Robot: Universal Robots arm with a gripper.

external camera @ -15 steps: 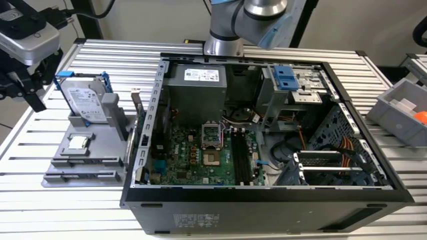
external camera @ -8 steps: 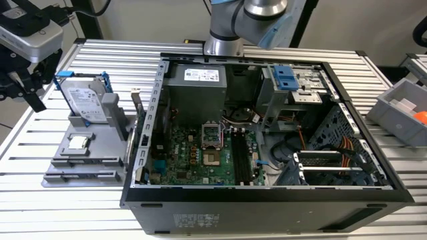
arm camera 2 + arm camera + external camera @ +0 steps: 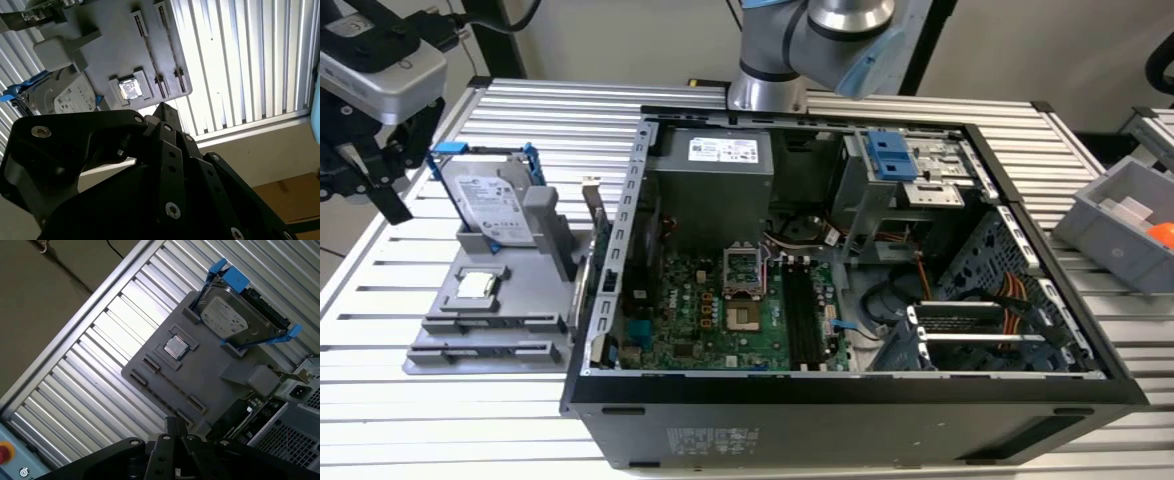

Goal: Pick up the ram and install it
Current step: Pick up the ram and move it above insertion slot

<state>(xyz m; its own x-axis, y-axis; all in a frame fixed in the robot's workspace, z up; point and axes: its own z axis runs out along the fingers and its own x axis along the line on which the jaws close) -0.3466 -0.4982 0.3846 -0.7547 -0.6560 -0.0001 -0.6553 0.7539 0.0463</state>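
Black gripper (image 3: 390,200) at the exterior view's far left, fingers pinched together on nothing; then grey tray (image 3: 520,305) (hard drive (image 3: 494,200) and square chip (image 3: 476,285) aboard); thin ram (image 3: 594,230) apparently on edge between tray and open computer case (image 3: 854,410).

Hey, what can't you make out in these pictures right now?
Hard drive: lower part hidden behind the gray fixture in the exterior view; partly behind the end effector in the second wrist view.
Orange item in the bin: cut off by the exterior view's right edge.
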